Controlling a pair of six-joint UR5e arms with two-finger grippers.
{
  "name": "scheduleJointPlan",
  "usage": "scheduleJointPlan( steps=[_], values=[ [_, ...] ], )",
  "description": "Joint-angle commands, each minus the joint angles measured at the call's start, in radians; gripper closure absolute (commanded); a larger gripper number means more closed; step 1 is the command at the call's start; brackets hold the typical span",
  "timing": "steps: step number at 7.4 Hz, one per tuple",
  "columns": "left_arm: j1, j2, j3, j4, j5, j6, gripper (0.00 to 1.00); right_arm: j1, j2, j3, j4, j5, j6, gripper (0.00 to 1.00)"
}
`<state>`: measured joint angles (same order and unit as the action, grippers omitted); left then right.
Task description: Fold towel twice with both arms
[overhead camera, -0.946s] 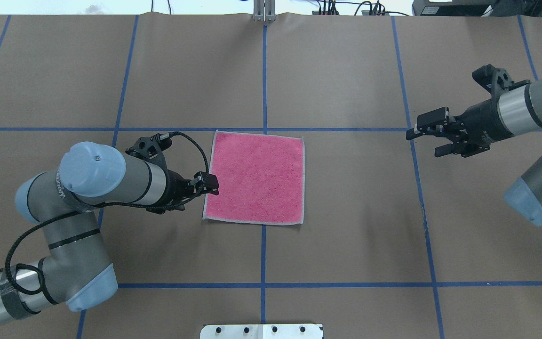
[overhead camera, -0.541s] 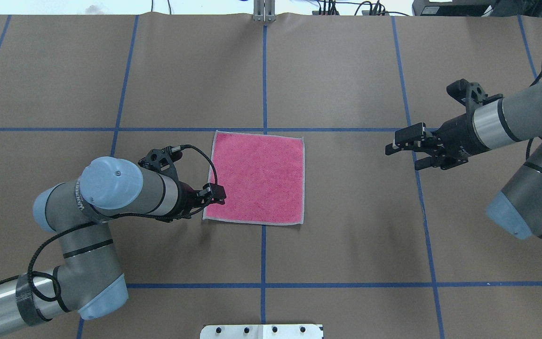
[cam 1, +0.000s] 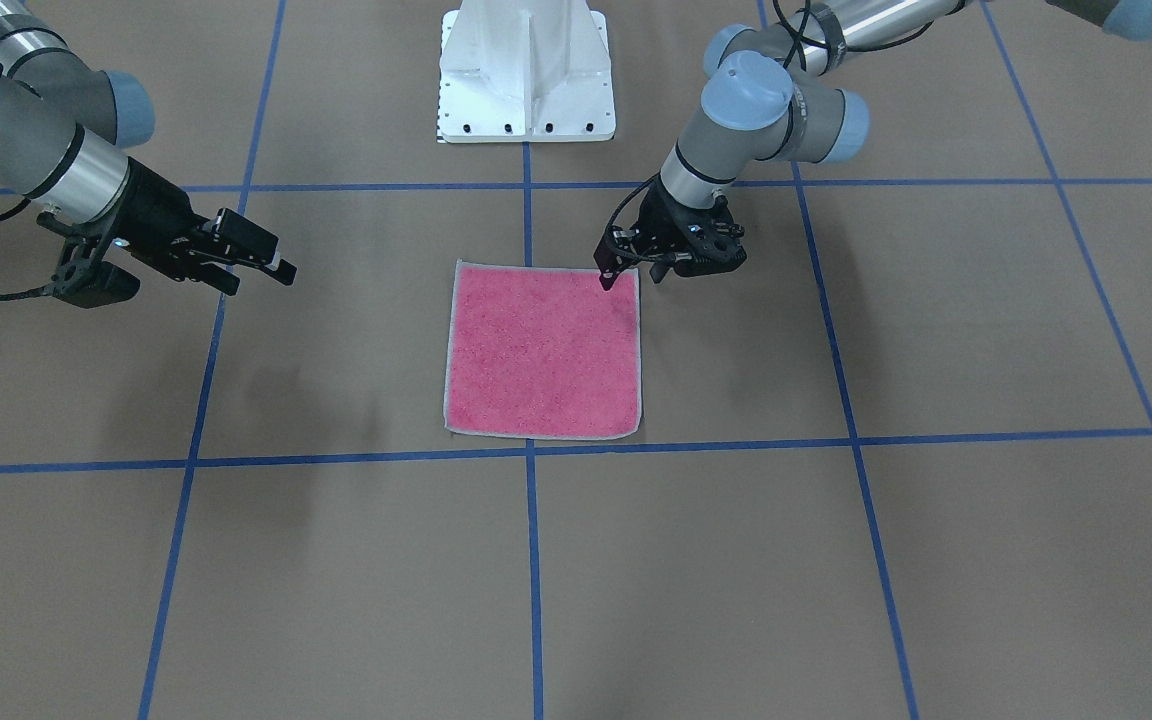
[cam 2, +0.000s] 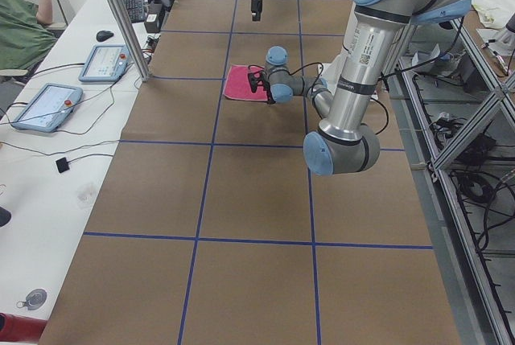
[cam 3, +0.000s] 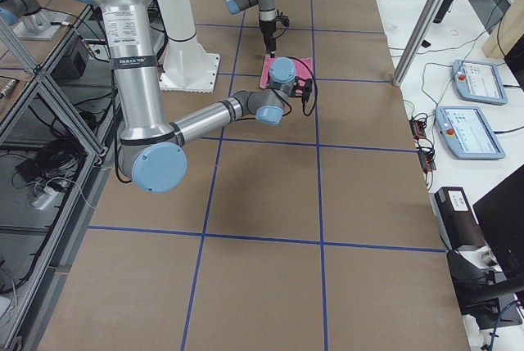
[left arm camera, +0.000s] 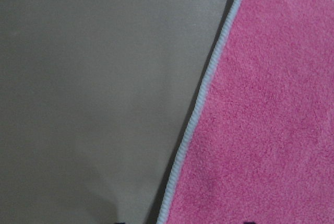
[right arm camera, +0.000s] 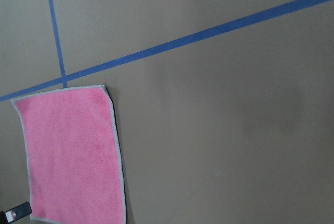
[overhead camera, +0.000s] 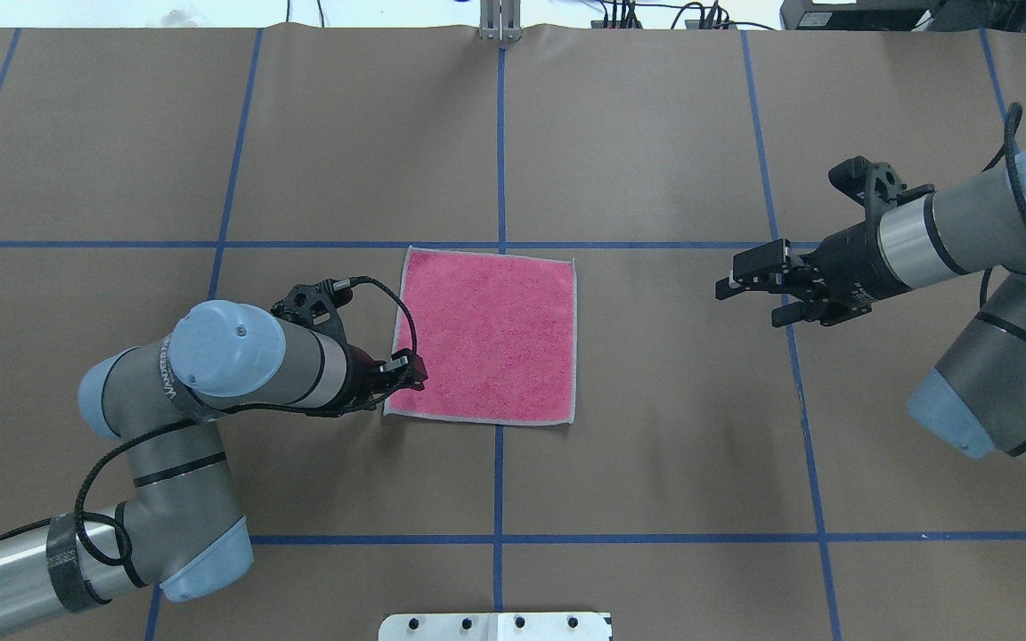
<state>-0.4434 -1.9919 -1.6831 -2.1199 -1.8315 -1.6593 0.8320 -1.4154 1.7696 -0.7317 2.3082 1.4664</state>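
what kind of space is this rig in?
Likely a robotics lab workcell: two silver-grey tubular arms, a brown paper-covered table gridded with blue tape, and touchscreen teach pendants on a white side bench.

cover: brown table paper (overhead camera: 655,133) | blue tape grid (overhead camera: 500,151) | white pedestal (cam 1: 526,70) | touchscreen pendant (cam 2: 105,62) | person in green (cam 2: 20,31)

Brown table (overhead camera: 655,133) (blue tape grid (overhead camera: 501,133))

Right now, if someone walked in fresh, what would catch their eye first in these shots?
The pink towel stands out, lying flat and unfolded mid-way across the brown table. The left gripper sits open at the towel's near-left corner, while the right gripper hangs open off to the right, clear of the cloth.
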Motion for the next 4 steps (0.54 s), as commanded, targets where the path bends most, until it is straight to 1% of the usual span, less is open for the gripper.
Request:
scheduleJointPlan(
  steps=[1, 4],
  values=[
    [0.0, -0.001, -0.001, 0.0, 0.0, -0.001, 0.35, 0.001, 0.001, 0.001, 0.0, 0.0, 0.0, 0.0],
    [0.002, 0.001, 0.002, 0.0, 0.0, -0.001, 0.38, 0.001, 0.001, -0.002, 0.002, 0.0, -0.001, 0.0]
  ],
)
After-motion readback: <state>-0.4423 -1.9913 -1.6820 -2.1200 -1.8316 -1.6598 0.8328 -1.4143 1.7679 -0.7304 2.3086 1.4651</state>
